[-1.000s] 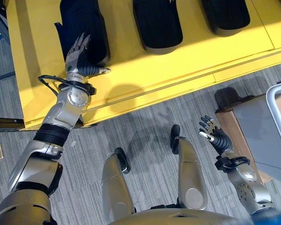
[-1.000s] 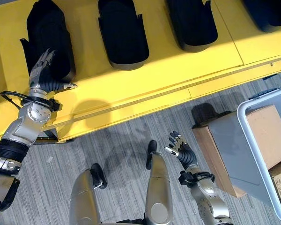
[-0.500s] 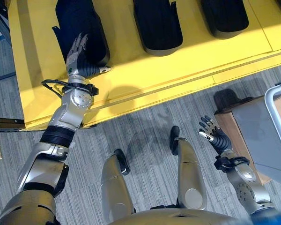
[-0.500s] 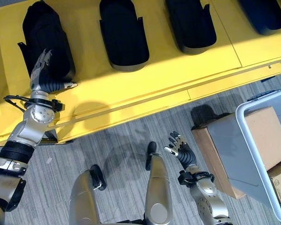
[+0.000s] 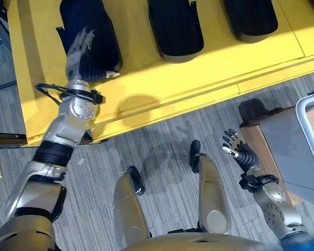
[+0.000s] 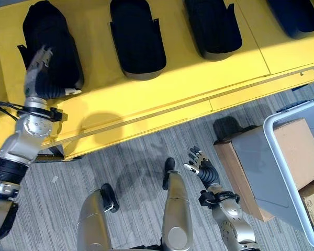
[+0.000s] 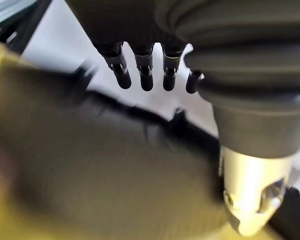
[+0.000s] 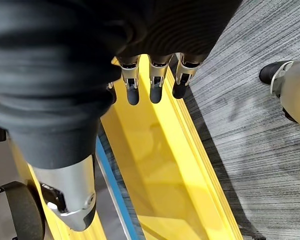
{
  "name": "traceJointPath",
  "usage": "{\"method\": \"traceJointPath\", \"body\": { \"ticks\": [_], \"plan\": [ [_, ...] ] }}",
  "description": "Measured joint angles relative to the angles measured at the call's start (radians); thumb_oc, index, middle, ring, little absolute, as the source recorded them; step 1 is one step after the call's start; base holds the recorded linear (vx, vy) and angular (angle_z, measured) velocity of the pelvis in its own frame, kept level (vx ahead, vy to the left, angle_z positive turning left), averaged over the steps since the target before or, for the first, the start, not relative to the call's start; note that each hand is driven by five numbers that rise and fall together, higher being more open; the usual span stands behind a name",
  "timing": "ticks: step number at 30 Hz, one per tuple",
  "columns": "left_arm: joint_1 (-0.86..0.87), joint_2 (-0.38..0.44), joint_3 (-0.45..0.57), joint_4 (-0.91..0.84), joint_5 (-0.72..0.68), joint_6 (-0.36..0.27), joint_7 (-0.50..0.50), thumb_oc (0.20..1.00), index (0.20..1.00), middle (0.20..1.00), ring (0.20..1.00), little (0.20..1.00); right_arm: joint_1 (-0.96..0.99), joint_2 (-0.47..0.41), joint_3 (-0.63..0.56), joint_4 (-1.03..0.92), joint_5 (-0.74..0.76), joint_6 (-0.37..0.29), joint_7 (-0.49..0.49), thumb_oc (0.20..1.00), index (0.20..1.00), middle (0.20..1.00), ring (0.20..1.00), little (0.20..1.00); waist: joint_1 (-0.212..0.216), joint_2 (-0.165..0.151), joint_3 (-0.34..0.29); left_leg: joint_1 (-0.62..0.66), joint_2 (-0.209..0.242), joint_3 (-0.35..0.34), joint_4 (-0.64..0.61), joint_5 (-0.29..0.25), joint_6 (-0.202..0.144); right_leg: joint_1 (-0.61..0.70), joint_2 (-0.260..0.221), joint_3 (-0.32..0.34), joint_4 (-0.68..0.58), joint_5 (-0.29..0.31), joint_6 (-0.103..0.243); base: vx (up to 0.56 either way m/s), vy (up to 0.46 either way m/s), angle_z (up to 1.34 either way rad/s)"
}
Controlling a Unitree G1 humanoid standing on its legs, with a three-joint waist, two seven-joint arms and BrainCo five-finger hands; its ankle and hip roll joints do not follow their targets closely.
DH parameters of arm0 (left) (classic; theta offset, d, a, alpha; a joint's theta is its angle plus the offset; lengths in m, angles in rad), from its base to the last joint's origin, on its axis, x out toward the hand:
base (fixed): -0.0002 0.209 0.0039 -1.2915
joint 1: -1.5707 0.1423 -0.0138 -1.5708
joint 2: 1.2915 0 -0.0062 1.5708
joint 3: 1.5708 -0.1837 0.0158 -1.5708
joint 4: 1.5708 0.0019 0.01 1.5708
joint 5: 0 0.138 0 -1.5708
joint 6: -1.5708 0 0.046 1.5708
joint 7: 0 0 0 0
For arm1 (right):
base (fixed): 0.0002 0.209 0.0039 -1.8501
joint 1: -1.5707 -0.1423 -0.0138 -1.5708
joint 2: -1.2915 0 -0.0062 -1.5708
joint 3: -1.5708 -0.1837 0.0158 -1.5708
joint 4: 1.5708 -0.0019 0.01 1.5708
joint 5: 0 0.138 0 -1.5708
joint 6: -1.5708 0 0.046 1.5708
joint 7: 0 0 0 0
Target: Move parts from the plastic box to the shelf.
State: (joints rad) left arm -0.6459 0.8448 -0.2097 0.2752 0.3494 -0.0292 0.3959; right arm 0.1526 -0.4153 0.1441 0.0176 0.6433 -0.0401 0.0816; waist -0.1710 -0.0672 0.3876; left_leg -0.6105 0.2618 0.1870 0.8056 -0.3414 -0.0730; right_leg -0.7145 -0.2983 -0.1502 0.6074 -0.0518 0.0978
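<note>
Several black moulded parts lie in a row on the yellow shelf (image 5: 162, 78). My left hand (image 5: 79, 58) is open, its straight fingers held above the leftmost black part (image 5: 92, 23); the left wrist view shows that dark part (image 7: 90, 165) just past my fingers (image 7: 145, 75). A second part (image 5: 175, 26) and a third (image 5: 250, 16) lie further right. My right hand (image 5: 236, 149) hangs open and empty over the carpet, beside the grey plastic box (image 6: 298, 172) at the right edge.
The box rests on a brown cardboard carton (image 6: 235, 167), and cardboard boxes (image 6: 301, 151) sit inside it. Grey carpet (image 5: 162, 141) runs between shelf and box. The yellow shelf edge (image 8: 160, 165) appears in the right wrist view.
My left hand has shifted a little to the left and further up along the leftmost black part. My right hand has stayed where it was.
</note>
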Motion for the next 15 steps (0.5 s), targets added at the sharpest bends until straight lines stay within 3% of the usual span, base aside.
{"method": "traceJointPath", "body": {
  "ticks": [8,15],
  "plan": [
    [-0.004,0.110,0.002,-0.019,0.078,-0.011,-0.021,1.000,1.000,1.000,1.000,1.000,0.003,-0.032,0.001,0.000,0.000,0.000,0.019,1.000,1.000,1.000,1.000,1.000,0.006,0.008,0.001,0.001,0.000,0.000,0.001,0.000,0.000,-0.004,-0.002,0.001,0.009,-0.003,-0.002,0.00,0.000,0.00],
    [-0.007,0.153,0.004,-0.072,0.104,-0.034,-0.028,1.000,1.000,1.000,1.000,1.000,0.001,-0.034,0.000,0.001,0.000,0.000,0.031,1.000,1.000,1.000,1.000,1.000,0.018,0.014,0.003,0.001,0.000,-0.001,0.001,0.000,-0.001,-0.006,-0.002,0.001,0.015,-0.010,-0.007,0.00,0.000,0.00]
  ]
}}
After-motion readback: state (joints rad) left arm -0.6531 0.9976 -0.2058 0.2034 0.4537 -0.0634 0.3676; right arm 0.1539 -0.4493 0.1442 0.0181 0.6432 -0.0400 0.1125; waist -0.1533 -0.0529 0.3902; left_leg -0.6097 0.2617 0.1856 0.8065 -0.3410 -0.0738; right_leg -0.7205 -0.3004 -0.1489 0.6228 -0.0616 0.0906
